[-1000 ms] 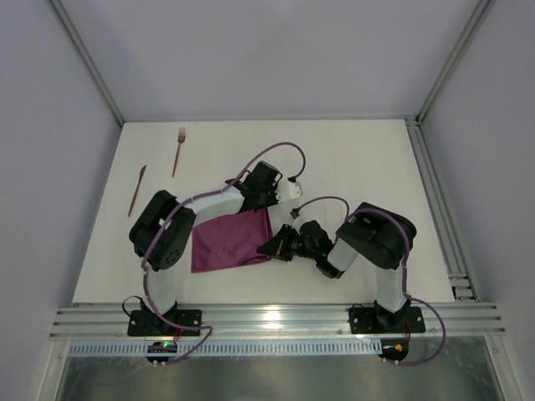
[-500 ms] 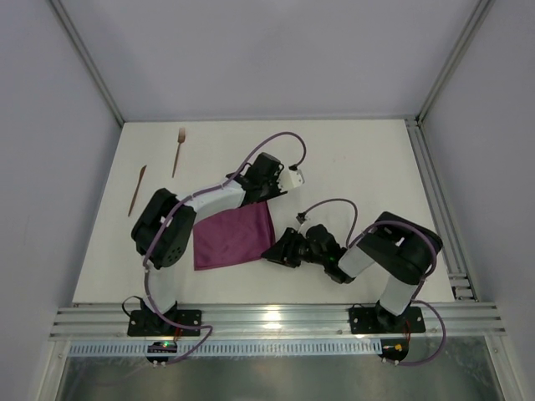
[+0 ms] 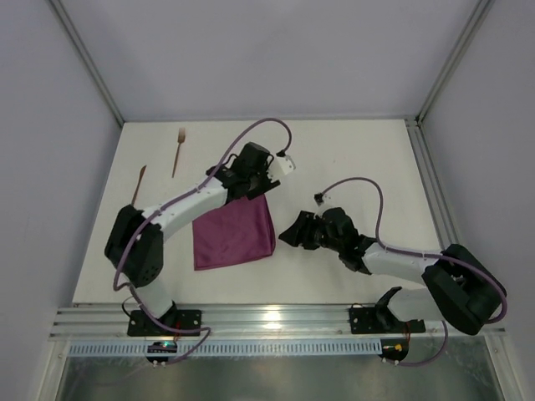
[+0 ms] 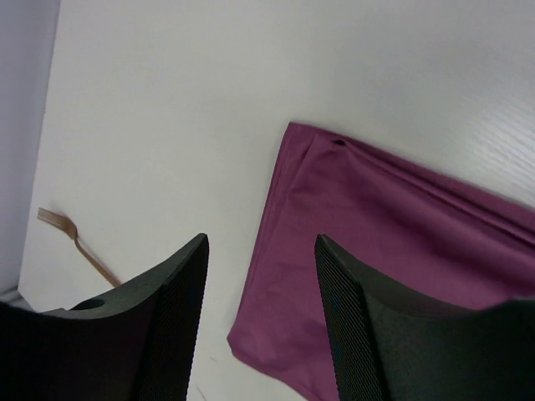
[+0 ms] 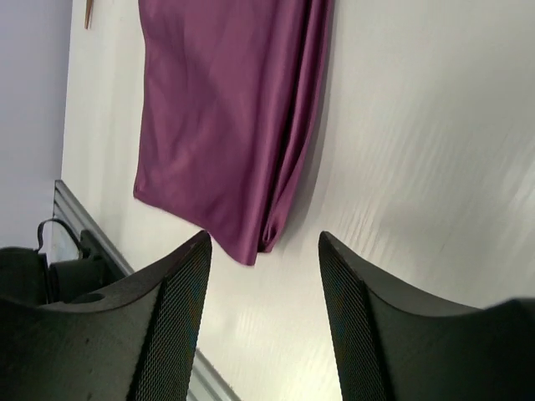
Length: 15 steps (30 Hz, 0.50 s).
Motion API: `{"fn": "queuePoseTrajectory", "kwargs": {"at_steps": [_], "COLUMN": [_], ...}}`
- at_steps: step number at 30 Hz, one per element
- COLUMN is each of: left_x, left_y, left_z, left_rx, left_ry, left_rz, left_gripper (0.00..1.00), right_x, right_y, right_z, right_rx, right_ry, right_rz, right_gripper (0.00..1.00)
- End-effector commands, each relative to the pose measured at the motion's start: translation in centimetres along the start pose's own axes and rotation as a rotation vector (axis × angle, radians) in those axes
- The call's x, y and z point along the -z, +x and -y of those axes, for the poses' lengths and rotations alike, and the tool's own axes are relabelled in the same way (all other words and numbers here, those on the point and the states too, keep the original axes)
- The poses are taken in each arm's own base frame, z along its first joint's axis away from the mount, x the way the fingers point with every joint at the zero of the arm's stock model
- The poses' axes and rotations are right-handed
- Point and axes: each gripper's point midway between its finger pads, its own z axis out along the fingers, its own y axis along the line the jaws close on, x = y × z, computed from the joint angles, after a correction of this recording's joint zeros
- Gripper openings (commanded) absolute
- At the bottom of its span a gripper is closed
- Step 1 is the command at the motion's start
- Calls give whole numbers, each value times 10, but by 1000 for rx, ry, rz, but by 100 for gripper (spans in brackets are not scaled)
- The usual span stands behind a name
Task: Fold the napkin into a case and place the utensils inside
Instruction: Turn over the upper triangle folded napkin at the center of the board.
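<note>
The napkin (image 3: 234, 232) lies flat on the white table (image 3: 359, 150), left of the middle and closer to the near edge than the far one, folded into a roughly square plum-purple panel. In the right wrist view its layers (image 5: 294, 142) stack in narrow folds along the right-hand edge, and in the left wrist view a seam runs just inside the far edge. Neither utensil is in or on the cloth: the fork (image 3: 178, 150) lies on bare table toward the far-left corner, tines pointing at the far edge, and the knife-like stick (image 3: 139, 184) lies nearer the left edge, just beside the fork but apart from it, both well clear of the napkin. The left gripper (image 3: 251, 189) hangs over the napkin's far-right corner with its jaws spread and nothing between them. The right gripper (image 3: 286, 237) sits just beside the napkin's right edge, above bare table, its jaws likewise apart and holding nothing
</note>
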Motion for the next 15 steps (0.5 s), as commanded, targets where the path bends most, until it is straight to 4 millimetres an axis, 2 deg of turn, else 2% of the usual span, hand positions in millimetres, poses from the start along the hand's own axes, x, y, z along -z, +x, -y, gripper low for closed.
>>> {"fn": "queuePoseTrajectory", "kwargs": {"at_steps": [1, 2, 3, 4, 5, 6, 7, 8, 10, 11, 12, 15], "left_x": [69, 77, 82, 89, 95, 104, 105, 109, 109, 106, 105, 94], "left_y": [25, 35, 52, 75, 88, 105, 128, 138, 165, 180, 187, 204], "left_z": [-9, -7, -10, 2, 3, -4, 10, 12, 12, 22, 23, 27], "left_rx": [116, 149, 184, 204, 227, 278, 304, 330, 389, 403, 417, 456], "left_ry": [-5, 8, 12, 65, 76, 64, 107, 108, 103, 119, 113, 108], "left_rz": [-20, -33, -64, -121, -146, -169, -223, -226, -265, -294, -303, -321], "left_gripper": [57, 57, 58, 58, 59, 59, 60, 61, 64, 65, 67, 68], "right_x": [0, -2, -8, -18, -24, -32, -39, -54, -70, -84, -94, -123], "right_y": [-45, -49, -68, -66, -74, -92, -98, -108, -117, -109, -124, -125], "right_z": [2, 4, -9, -2, 0, -10, -9, -8, -6, 7, -5, -4], "right_rx": [177, 194, 247, 253, 257, 271, 281, 275, 278, 262, 270, 237], "right_ry": [27, 36, 14, 24, 31, 14, 14, 14, 15, 35, 12, -9], "right_rz": [7, -18, 1, -39, -41, -15, -16, -24, -33, -80, -66, -118], "right_gripper": [59, 59, 59, 59, 59, 59, 59, 59, 59, 59, 59, 59]}}
